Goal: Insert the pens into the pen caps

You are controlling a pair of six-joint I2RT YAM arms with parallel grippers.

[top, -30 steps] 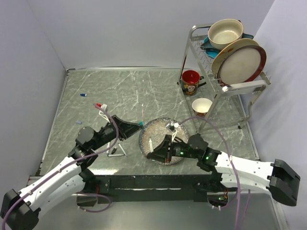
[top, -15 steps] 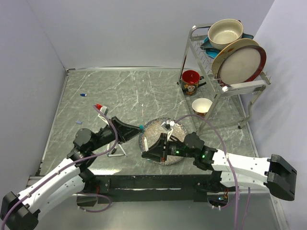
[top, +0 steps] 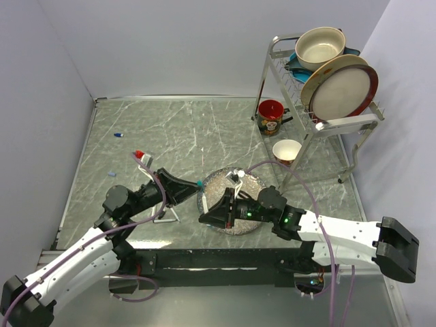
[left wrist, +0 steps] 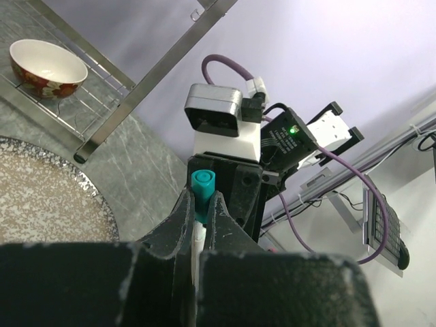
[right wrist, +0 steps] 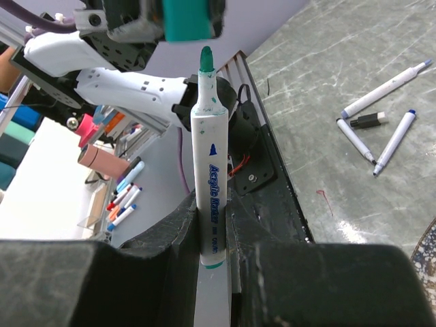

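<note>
Up close, the left hand (left wrist: 201, 201) is pinching the teal cap (left wrist: 202, 181) between its fingertips, at the lower middle of the left wrist view. The right hand (right wrist: 210, 216) is clamped on a white pen (right wrist: 208, 157) that stands upright in the centre of its own view. The pen's green tip sits just under the cap near the top edge, not yet inside. Seen from overhead, both hands meet at the left rim of the speckled plate (top: 219, 181), lower middle of the frame. Three more pens (right wrist: 385, 90) and a black cap (right wrist: 368, 120) lie together on the counter (right wrist: 327, 54), at the right of the right wrist view.
</note>
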